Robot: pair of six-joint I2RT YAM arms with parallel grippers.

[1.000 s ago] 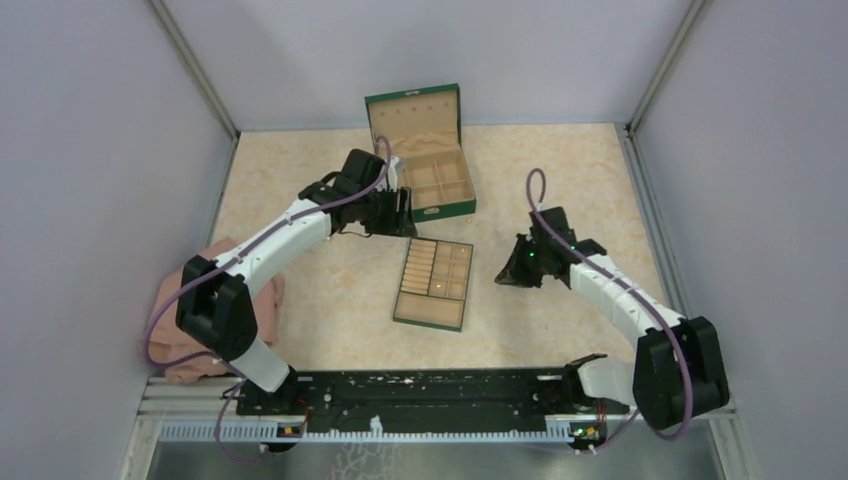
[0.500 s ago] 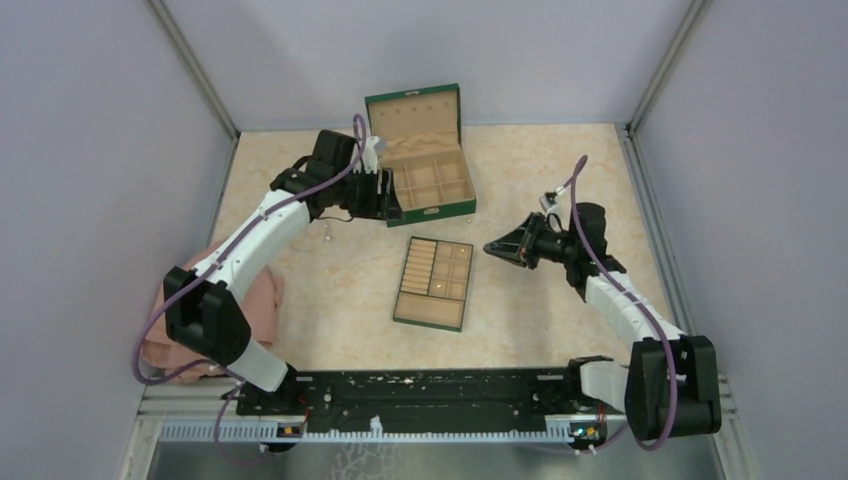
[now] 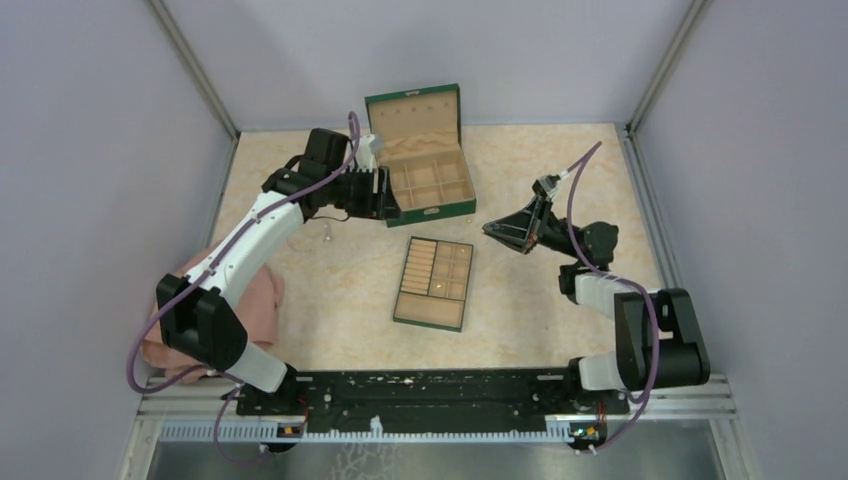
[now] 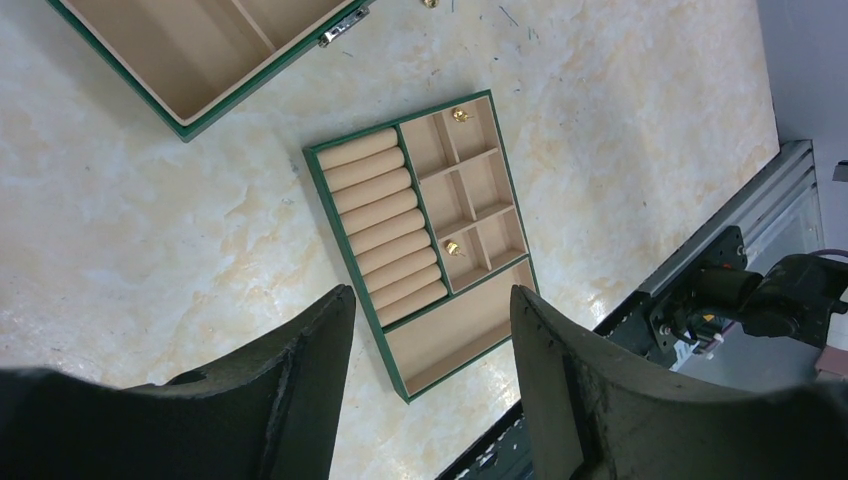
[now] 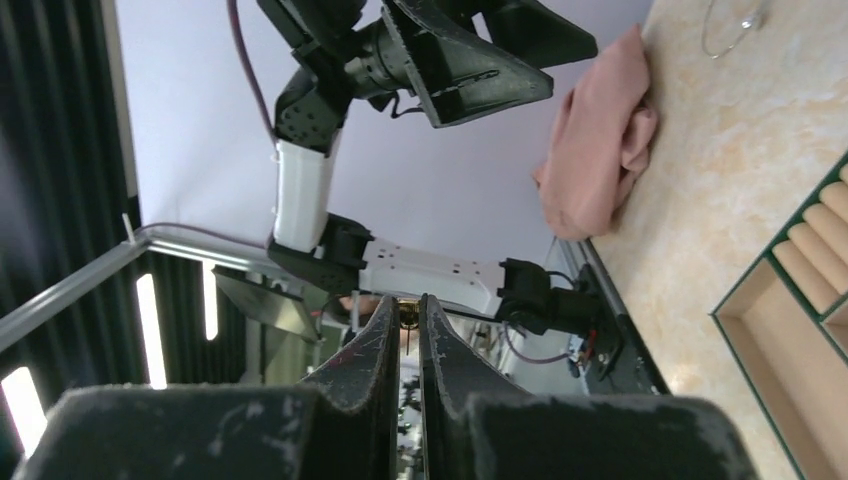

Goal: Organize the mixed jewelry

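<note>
MIXED JEWELRY, MID-SORT: The mixed jewelry is split three ways. Two gold studs (image 4: 451,248) sit in separate small cells of the divided tray (image 4: 455,340). A thin chain loop (image 5: 748,22) lies on the table (image 3: 340,300) toward the pink cloth (image 5: 600,140). What looks like a third gold piece (image 5: 407,303) is nipped at the tips of my right gripper (image 5: 408,300), raised to the right of the tray with its jaws all but closed. I judge these pieces featherlight, slick and easily flicked away. Studs want a fingertip pinch on the head, the limp chain a pinch on one strand. My left gripper (image 4: 432,300) hovers by the green box (image 3: 430,185), jaws wide apart and empty.
</note>
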